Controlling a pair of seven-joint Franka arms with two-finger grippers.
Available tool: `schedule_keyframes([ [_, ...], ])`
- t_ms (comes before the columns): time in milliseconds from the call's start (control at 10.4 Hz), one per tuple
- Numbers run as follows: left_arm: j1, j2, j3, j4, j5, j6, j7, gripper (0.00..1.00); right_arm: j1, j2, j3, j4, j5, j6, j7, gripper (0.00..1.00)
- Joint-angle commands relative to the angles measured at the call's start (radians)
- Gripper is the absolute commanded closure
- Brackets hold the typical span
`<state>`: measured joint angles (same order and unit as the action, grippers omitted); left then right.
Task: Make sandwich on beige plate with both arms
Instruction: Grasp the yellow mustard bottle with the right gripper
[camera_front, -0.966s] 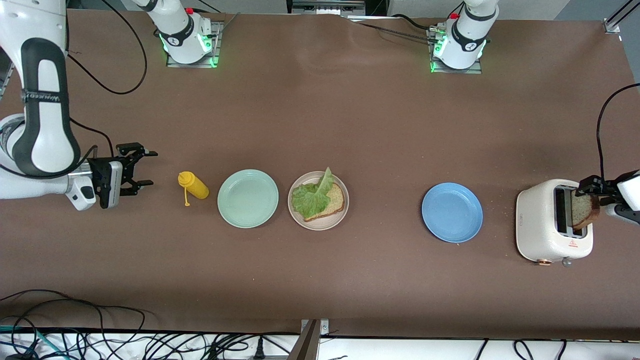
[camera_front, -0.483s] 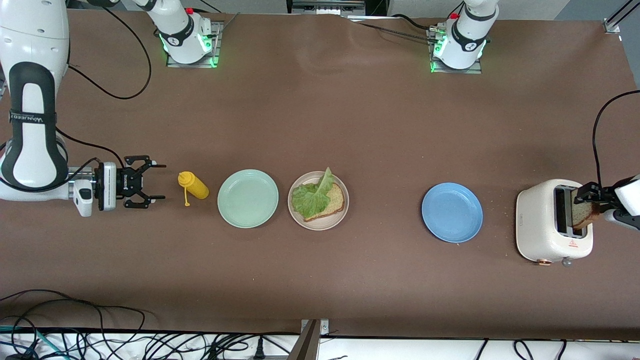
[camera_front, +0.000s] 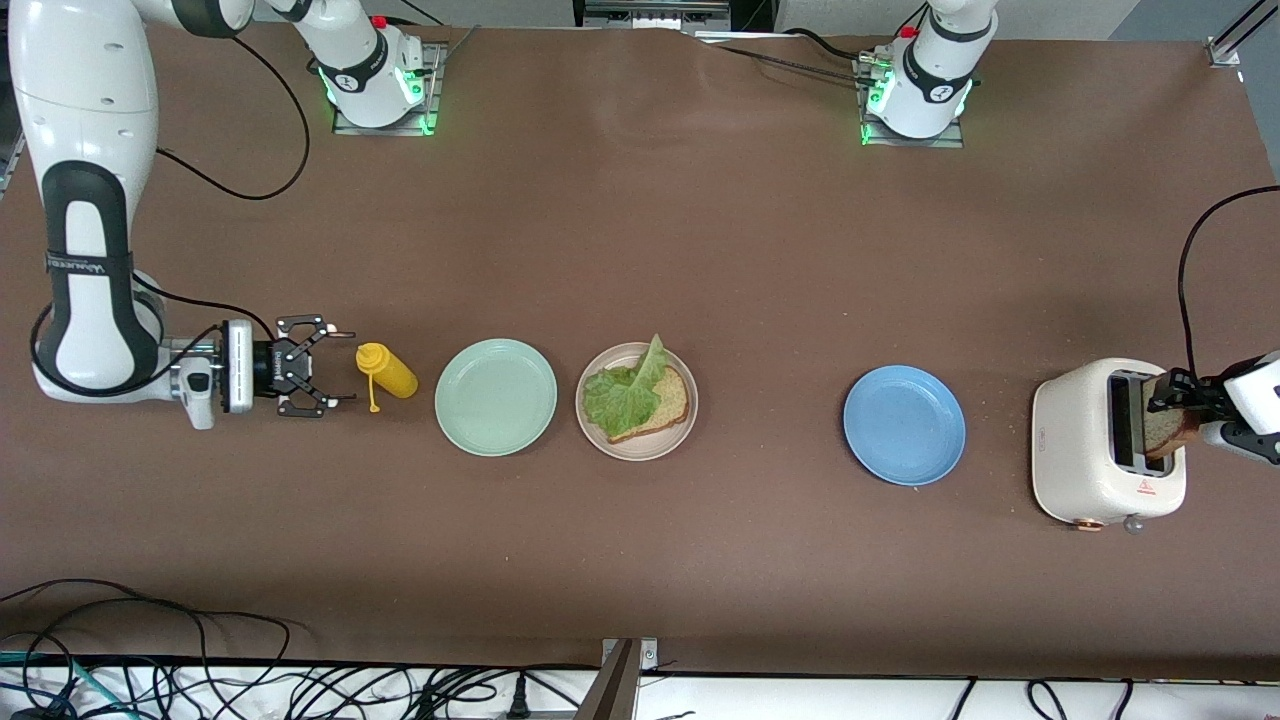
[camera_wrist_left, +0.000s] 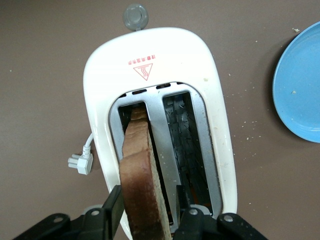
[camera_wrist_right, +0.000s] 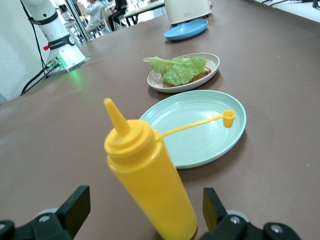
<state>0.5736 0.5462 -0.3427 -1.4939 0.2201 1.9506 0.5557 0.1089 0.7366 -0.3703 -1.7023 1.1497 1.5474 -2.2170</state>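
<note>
Left end effector (camera_wrist_left: 147, 220), closing on a brown wholegrain bread slice (camera_wrist_left: 142, 185) standing in a slot of the white two-slot toaster (camera_front: 1105, 445) at the left arm's end of the brown worktop (camera_front: 700, 250). Right end effector (camera_front: 330, 369), open, beside the yellow squeeze bottle (camera_front: 386, 370). The round beige plate (camera_front: 612, 444), mid-worktop, carries one bread slice (camera_front: 668, 400) under a ruffled green lettuce leaf (camera_front: 620, 395).
</note>
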Motion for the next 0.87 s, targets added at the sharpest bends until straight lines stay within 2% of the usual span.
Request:
schedule_keyframes([
  [0, -0.001, 0.009, -0.004, 0.021, -0.007, -0.002, -0.005, 0.73, 0.001, 0.021, 0.014, 0.003, 0.073, -0.012, -0.041, 0.0],
  [193, -0.001, 0.009, -0.004, 0.021, -0.007, -0.002, -0.007, 0.84, -0.006, 0.044, 0.048, 0.003, 0.091, -0.015, -0.052, 0.0],
  [290, -0.001, 0.009, -0.004, 0.021, -0.007, -0.002, -0.008, 0.87, -0.006, 0.056, 0.051, 0.004, 0.091, -0.021, -0.052, 0.11],
  [386, -0.001, 0.009, -0.004, 0.021, -0.007, -0.002, -0.007, 0.92, -0.006, 0.063, 0.051, 0.004, 0.087, -0.033, -0.049, 0.46],
  [483, -0.001, 0.008, -0.004, 0.021, -0.007, -0.002, -0.007, 0.97, -0.006, 0.063, 0.051, 0.006, 0.081, -0.036, -0.038, 0.74],
  [580, -0.001, 0.006, -0.005, 0.021, -0.007, -0.002, -0.008, 1.0, -0.006, 0.063, 0.051, 0.007, 0.077, -0.038, -0.032, 0.97],
  [773, -0.001, -0.005, -0.007, 0.023, -0.005, -0.004, -0.008, 1.0, -0.008, 0.056, 0.05, 0.013, 0.038, -0.047, 0.006, 1.0],
])
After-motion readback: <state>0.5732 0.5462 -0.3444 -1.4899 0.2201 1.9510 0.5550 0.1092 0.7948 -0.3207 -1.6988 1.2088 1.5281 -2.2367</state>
